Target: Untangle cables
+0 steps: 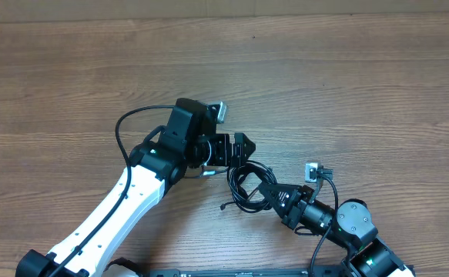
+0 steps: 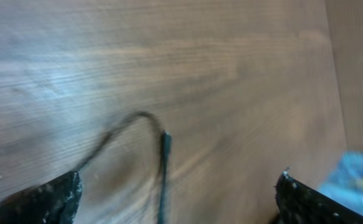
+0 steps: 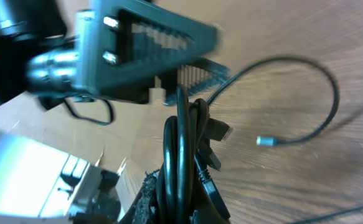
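Wood table (image 1: 70,61). Left arm (image 1: 124,200) comes in from near-left and right arm (image 1: 355,223) from near-right. They meet at centre, tips close together.

Left gripper (image 1: 238,151): fingers spread wide, nothing btw them, hanging just far-left of the tangle. Right gripper (image 1: 269,191): pressed together on the cables (image 1: 246,188), pinching the bundle at its near-right edge.

Key relation: the bundle lies just near-right of the left gripper, i.e. btw the two tips. So left is the free hand and sits right beside the work. Right wrist view shows the loops standing up out of the right jaws, long axis pointing at the left's ribbed finger pad (image 3: 169,56). The pad is v. close over the loop tops; can't tell if touching.

A loose strand (image 3: 327,93) arcs off to the side and ends in a small metal plug (image 3: 265,141) in the air above the wood, apart from the loops. Left wrist view is blurred: one thin strand hangs in the air btw the open fingers (image 2: 50,199).

Judgement: the next move is prob. for left to close on one loop or strand and draw it away from right's hold. Snags: tips are crowded, and the loops overlap, so taking a single one looks fiddly.
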Action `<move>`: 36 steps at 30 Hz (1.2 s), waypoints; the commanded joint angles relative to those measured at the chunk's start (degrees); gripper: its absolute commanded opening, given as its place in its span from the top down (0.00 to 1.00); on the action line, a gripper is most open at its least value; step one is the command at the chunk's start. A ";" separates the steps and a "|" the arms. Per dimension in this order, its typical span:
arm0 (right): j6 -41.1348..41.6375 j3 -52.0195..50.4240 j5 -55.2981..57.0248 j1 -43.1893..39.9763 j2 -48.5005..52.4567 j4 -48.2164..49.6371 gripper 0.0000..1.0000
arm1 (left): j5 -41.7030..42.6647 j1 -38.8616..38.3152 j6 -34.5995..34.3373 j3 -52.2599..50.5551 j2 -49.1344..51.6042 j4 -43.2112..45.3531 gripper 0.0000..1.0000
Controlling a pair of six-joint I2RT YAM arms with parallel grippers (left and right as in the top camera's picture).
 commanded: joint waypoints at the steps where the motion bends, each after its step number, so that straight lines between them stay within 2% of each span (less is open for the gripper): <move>1: -5.11 1.14 -2.99 0.28 -0.35 3.52 0.96 | 5.01 -0.02 5.16 0.94 -0.02 -2.86 0.09; 2: -6.40 1.14 -3.50 0.28 -0.35 4.87 0.96 | 4.98 -0.02 5.86 0.94 -0.02 -4.04 0.13; 3: -6.97 1.14 -3.65 0.28 -0.37 5.92 0.96 | 4.98 -0.02 7.08 0.94 -0.02 -5.27 0.21; 4: -6.95 1.14 -3.63 0.28 -0.37 6.69 0.96 | 4.94 -0.02 7.85 0.94 -0.02 -6.51 0.34; 8: -6.86 1.14 -2.43 0.26 -0.35 6.93 0.96 | 3.32 -0.02 7.82 0.94 -0.02 -8.76 0.59; 9: -6.47 1.14 0.81 0.26 -0.35 8.66 0.96 | 0.46 -0.02 7.80 0.94 -0.02 -10.78 0.79; 11: -5.64 1.14 3.91 0.26 -0.37 10.36 0.96 | 0.22 -0.02 7.80 0.94 -0.02 -11.67 0.81; 14: -0.22 1.14 11.32 0.26 -0.37 11.80 0.96 | 0.24 -0.02 7.80 0.92 -0.02 -12.46 0.84; 19: 1.49 1.14 21.90 0.26 -0.35 11.52 0.96 | 0.28 -0.02 7.80 0.87 -0.02 -13.33 0.96; 24: 1.42 1.14 33.68 0.26 0.85 9.31 0.96 | 0.96 -0.02 7.78 0.87 -0.02 -14.62 0.96; 29: 1.09 1.14 33.64 0.28 9.64 9.97 0.96 | 7.93 -0.02 7.54 0.87 -0.02 -12.72 0.95; 30: 1.07 1.14 31.36 0.28 13.09 11.91 0.96 | 7.61 -0.02 7.58 0.87 -0.02 -12.28 0.88; 32: 0.39 1.14 25.14 0.28 18.97 18.58 0.95 | 3.39 -0.02 7.56 0.87 -0.02 -12.02 0.63; 34: -4.44 1.14 18.75 0.28 22.97 23.10 0.96 | -1.99 0.00 7.61 0.87 -0.02 -11.98 0.48; 36: -5.05 1.14 15.10 0.28 25.49 23.41 0.96 | -8.24 0.42 8.15 0.87 -0.02 -11.72 0.33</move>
